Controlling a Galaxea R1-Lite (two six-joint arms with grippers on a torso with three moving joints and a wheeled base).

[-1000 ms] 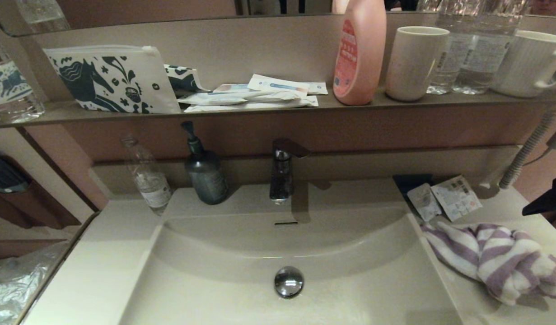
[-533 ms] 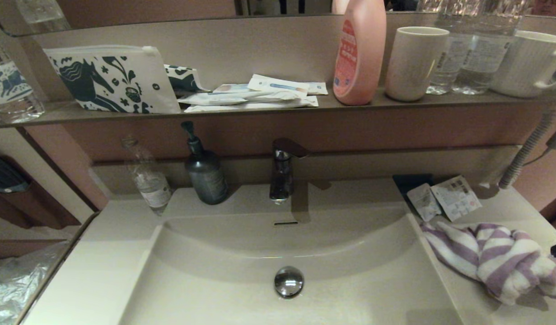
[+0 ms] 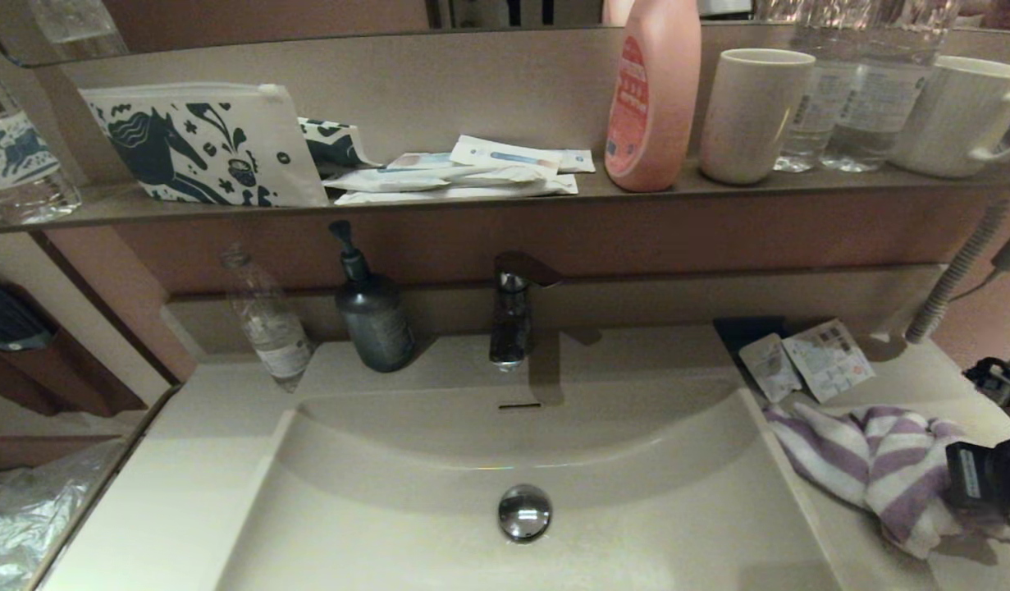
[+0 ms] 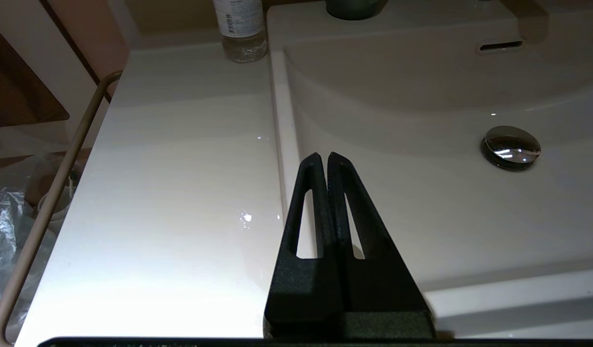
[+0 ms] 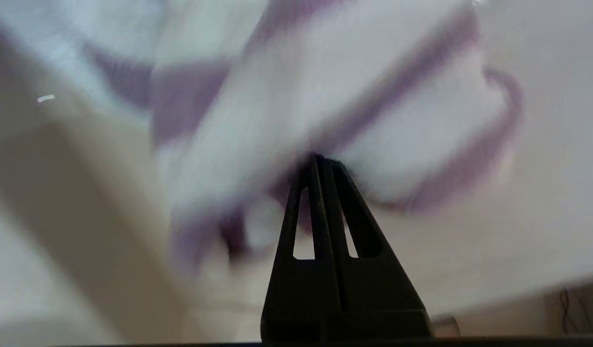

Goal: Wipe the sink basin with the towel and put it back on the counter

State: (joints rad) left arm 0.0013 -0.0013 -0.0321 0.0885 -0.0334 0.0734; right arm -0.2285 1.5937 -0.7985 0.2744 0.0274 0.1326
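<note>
The purple and white striped towel [image 3: 874, 460] lies bunched on the counter [image 3: 923, 386] just right of the sink basin [image 3: 406, 525]. The basin's chrome drain plug [image 3: 523, 512] and slot overflow [image 3: 518, 405] are uncovered. My right gripper [image 3: 968, 484] comes in from the right edge at the towel's right end. In the right wrist view the right gripper [image 5: 320, 161] is shut, its tips against the towel [image 5: 286, 111] with no cloth between them. My left gripper [image 4: 326, 159] is shut and empty, hovering over the basin's left rim [image 4: 279, 144]; the head view does not show it.
A faucet [image 3: 513, 316], a dark soap dispenser [image 3: 372, 316] and a clear bottle [image 3: 267, 320] stand behind the basin. Small sachets [image 3: 808, 361] lie on the counter behind the towel. The dark shelf [image 3: 472, 201] above holds a horse-print pouch, packets, a pink bottle and cups.
My right gripper has dropped from higher at the right edge down to the towel's right end and now overlaps it. The towel and the left arm have hardly moved.
</note>
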